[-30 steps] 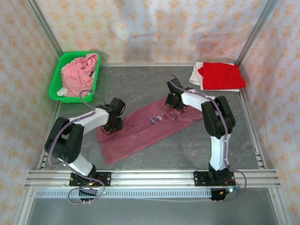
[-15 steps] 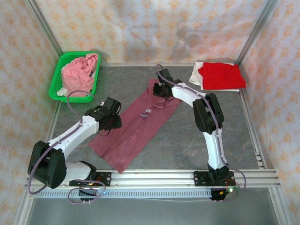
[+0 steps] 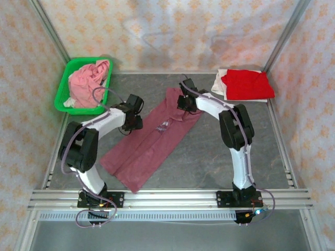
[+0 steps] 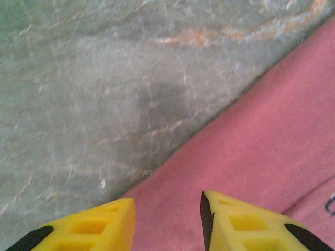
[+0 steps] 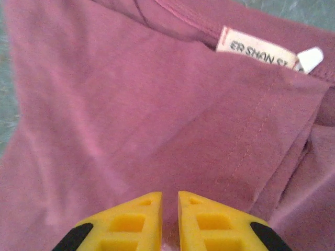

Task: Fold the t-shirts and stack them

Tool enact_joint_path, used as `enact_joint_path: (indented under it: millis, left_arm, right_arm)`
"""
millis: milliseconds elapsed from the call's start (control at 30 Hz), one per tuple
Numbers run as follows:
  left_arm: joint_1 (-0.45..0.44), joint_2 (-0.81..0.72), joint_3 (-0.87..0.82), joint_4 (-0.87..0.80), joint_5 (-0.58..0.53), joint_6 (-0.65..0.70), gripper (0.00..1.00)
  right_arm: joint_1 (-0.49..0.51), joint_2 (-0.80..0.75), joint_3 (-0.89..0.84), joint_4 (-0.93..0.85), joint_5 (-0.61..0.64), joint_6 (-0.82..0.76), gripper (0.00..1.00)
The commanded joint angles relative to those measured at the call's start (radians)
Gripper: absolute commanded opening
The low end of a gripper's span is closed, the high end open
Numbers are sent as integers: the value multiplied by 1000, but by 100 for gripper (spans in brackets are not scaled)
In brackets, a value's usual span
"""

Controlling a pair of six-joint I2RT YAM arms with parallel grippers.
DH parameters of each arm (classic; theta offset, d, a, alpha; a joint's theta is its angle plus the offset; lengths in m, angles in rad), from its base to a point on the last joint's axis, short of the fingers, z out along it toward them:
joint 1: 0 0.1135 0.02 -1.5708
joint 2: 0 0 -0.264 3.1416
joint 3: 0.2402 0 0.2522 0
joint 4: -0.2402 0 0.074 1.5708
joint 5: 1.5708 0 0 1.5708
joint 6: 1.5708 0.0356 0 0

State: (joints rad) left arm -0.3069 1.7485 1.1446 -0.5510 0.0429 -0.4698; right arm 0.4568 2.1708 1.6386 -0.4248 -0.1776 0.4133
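Observation:
The maroon t-shirt lies flat and slanted across the table, its collar end toward the back. Its pale print faces up. My left gripper hangs over the shirt's left edge. In the left wrist view its yellow fingers stand apart around the gap, with flat maroon cloth below. My right gripper sits at the collar end. In the right wrist view its tips leave a narrow slit above the cloth, below the neck label.
A green basket at the back left holds a crumpled pink t-shirt. At the back right a folded red t-shirt lies on a white one. Patterned walls enclose the table on three sides.
The right gripper dragged the maroon shirt's collar end toward the back, turning the shirt steeper, then parted its jaws slightly. The left gripper has swung up and right to the shirt's left edge.

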Motion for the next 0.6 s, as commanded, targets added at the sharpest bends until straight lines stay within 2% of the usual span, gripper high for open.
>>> enact_joint_path:
  millis: [0,200,300,433,567]
  left_arm:
    - [19,11,62,10,2,9,37]
    - [20,-99,89,-54,20,7,38]
    - [20,-186,78,-86,11,7,39]
    - [20,-270,42,-103,23,10,41]
    - [22,-265,19,-122,32,34,41]
  right_arm:
    - [-17,50,38,-44,32,35,15]
    - [-58,177,188,-104,32,11,13]
    - [-73,224,246,-78,46,-28,13]
    - [-84,324,425,-98,-11,-109,13]
    - [-99,375,598,-161,-72,-144,16]
